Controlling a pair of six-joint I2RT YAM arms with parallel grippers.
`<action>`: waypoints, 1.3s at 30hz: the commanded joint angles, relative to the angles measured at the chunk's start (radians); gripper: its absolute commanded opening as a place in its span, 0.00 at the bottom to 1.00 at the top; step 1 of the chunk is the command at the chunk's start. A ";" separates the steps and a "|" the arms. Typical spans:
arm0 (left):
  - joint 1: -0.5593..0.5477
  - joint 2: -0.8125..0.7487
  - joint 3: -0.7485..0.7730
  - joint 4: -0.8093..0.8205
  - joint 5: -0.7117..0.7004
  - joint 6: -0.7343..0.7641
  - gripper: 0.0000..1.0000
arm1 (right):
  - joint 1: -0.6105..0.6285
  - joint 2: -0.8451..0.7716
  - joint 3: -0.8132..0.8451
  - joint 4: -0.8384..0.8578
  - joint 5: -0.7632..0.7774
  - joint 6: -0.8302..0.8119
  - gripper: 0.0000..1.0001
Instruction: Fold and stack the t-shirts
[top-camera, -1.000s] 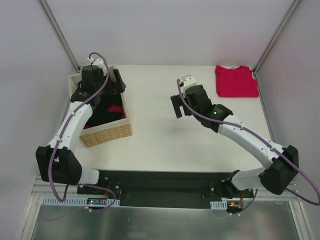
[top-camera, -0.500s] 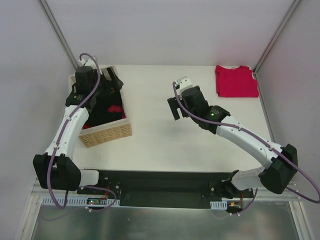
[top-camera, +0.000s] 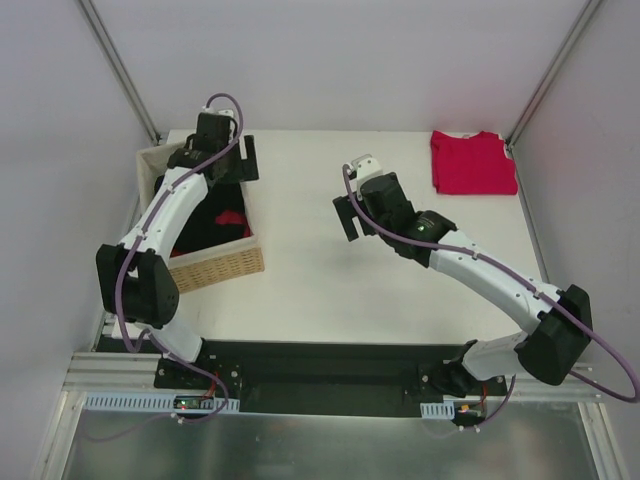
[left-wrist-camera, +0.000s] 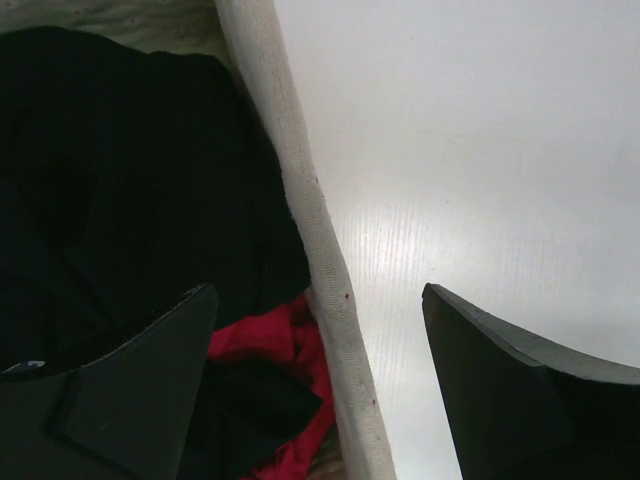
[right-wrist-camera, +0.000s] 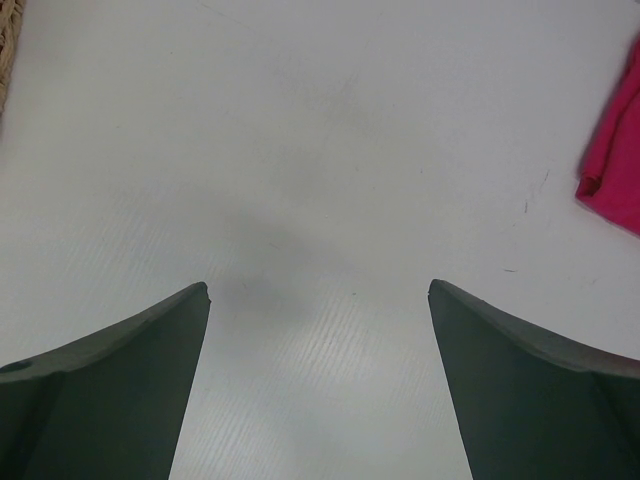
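Note:
A tan basket (top-camera: 215, 268) at the table's left holds a crumpled black t-shirt (top-camera: 198, 218) (left-wrist-camera: 120, 180) with red cloth (top-camera: 231, 217) (left-wrist-camera: 265, 340) beside it. Another red t-shirt (top-camera: 473, 163) (right-wrist-camera: 615, 160) lies folded flat at the far right corner. My left gripper (top-camera: 230, 166) (left-wrist-camera: 315, 300) hangs open over the basket's far right rim (left-wrist-camera: 305, 220), one finger above the clothes and the other above the table, holding nothing. My right gripper (top-camera: 350, 217) (right-wrist-camera: 318, 295) is open over bare table at mid-table, with nothing between its fingers.
The white table (top-camera: 330, 290) is enclosed by pale walls with metal posts at the back corners. The basket's corner (right-wrist-camera: 8, 40) just shows at the top left of the right wrist view.
My left wrist has turned a little by the basket's far right rim. My right gripper has drifted a little to the left.

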 joint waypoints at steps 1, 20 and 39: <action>-0.034 0.041 0.056 -0.116 -0.101 0.032 0.84 | 0.007 0.003 0.001 0.030 0.016 -0.004 0.96; -0.093 0.202 0.119 -0.229 -0.157 -0.025 0.12 | 0.009 -0.020 -0.044 0.047 0.022 -0.009 0.96; -0.078 -0.096 -0.180 -0.277 -0.381 0.018 0.00 | 0.018 0.007 -0.019 0.053 -0.009 0.004 0.96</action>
